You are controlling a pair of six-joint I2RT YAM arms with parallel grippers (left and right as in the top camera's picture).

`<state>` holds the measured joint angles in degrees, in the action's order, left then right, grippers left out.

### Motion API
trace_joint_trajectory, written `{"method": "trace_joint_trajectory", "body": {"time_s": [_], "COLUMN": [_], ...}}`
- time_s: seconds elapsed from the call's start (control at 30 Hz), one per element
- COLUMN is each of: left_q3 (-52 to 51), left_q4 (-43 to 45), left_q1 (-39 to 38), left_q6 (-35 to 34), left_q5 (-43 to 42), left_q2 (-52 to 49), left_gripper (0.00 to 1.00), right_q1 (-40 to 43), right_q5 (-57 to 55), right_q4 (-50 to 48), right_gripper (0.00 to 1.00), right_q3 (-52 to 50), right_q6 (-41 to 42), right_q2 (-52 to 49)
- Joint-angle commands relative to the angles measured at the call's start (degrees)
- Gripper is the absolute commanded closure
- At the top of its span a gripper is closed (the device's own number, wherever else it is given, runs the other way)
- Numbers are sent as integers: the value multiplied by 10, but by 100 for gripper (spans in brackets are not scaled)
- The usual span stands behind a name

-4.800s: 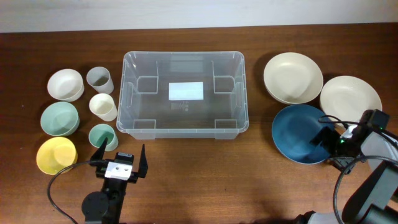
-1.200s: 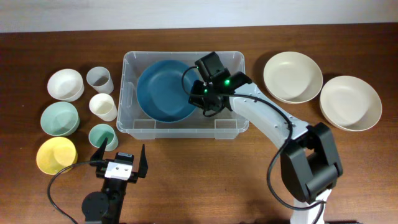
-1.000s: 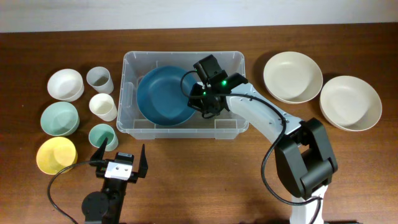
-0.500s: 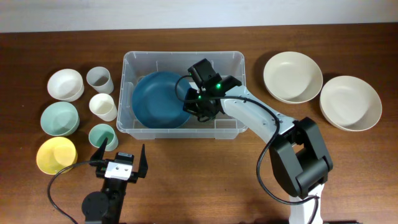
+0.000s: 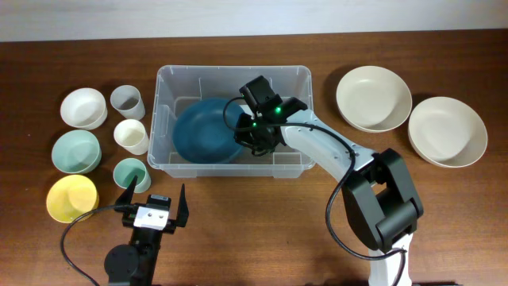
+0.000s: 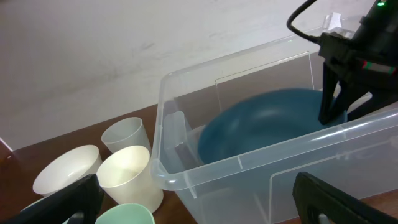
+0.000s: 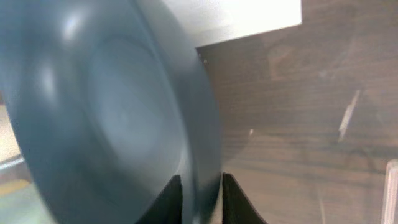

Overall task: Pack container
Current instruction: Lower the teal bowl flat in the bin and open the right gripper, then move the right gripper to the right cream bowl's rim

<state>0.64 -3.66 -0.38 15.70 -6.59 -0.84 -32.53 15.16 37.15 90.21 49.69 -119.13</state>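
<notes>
The clear plastic container stands mid-table; its near rim also fills the left wrist view. A dark blue bowl lies inside it toward the left end, low behind the front wall. My right gripper reaches down into the container at the bowl's right edge. In the right wrist view the blurred bowl rim sits between the two fingers of the right gripper, which press close on both sides. My left gripper rests open near the front table edge, holding nothing.
Left of the container stand a white bowl, a grey cup, a cream cup, a pale green bowl, a green cup and a yellow bowl. Two cream bowls sit at the right.
The right arm carried the blue bowl from the right side of the table into the container and moved it leftward. Over the last half second the bowl sank lower and flatter. The left arm stayed still.
</notes>
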Motion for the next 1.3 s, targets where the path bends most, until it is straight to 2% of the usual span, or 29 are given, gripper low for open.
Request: {"method": "trace_joint_trajectory", "body": {"time_s": [0.0,0.03,0.1,0.3,0.57,0.83,1.03,1.17,1.27], "left_q3": [-1,-1,-1,-1,-1,-1,-1,-1,-1], "left_q4": [-3,-3,-3,-3,-3,-3,-3,-3,-3], "left_q1": [3,3,3,3,3,3,3,3,3], "left_q6": [9,9,9,9,9,9,9,9,9], "left_q5": [4,4,4,4,4,4,4,4,4], "left_q2": [4,4,4,4,4,4,4,4,4], "left_gripper": [0,0,0,0,0,0,0,0,0], "right_q1": [-8,-8,-8,-4,38,150,309,415,490], "right_q5": [7,8,7,-9,-21,-28,-26,-42,-53], "right_q4": [-6,-6,-6,-10,32,197,310,382,441], "right_gripper": [75,71,57,36,26,1,1,1,1], "right_q3": [7,7,7,9,54,253,373,370,355], "right_q6": [3,3,3,-30,-96,-186,-193,-237,-209], "right_q2": [-5,-5,-5,-3,53,119,131,124,108]}}
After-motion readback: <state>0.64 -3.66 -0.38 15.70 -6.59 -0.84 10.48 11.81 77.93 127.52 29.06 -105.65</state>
